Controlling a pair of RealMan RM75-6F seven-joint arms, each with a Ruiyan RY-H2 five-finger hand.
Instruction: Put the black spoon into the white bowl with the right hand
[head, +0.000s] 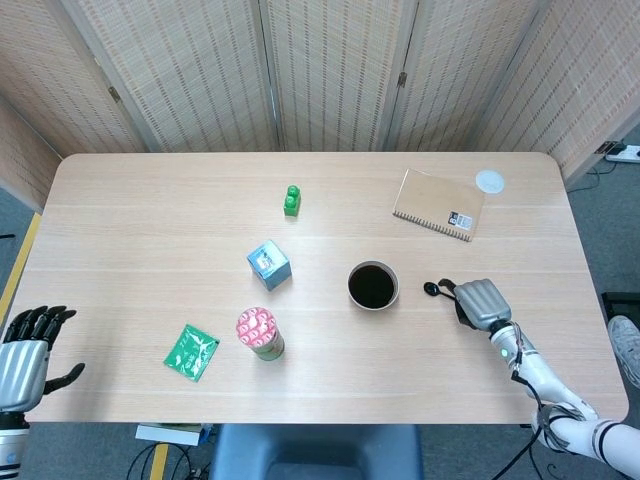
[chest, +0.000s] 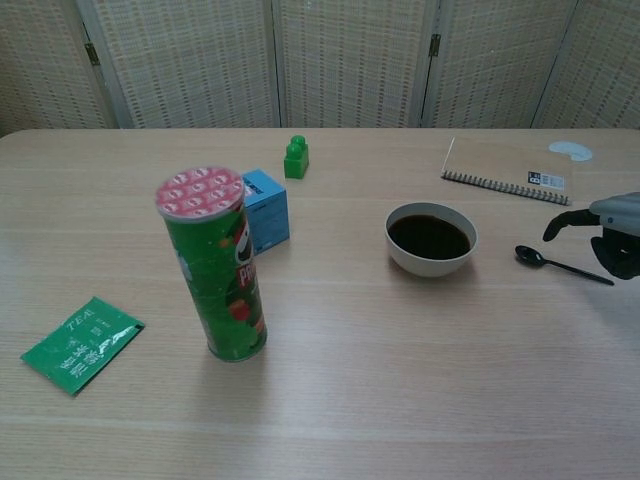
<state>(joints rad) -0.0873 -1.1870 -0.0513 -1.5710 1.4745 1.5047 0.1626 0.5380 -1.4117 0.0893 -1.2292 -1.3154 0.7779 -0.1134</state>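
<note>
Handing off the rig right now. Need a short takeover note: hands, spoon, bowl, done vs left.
Right hand: over the handle end of the black spoon, above the table, fingers apart, nothing held yet.
Left hand: over the near left table corner, fingers spread, holding nothing.
Black spoon: flat on the table to the right of the white bowl, not touching it, its scoop end pointing at the bowl.
White bowl: upright mid-table; its inside looks dark.
Done: the reach to the spoon only.
Left: grip the spoon, lift it, carry it left over the bowl, put it in.
</note>
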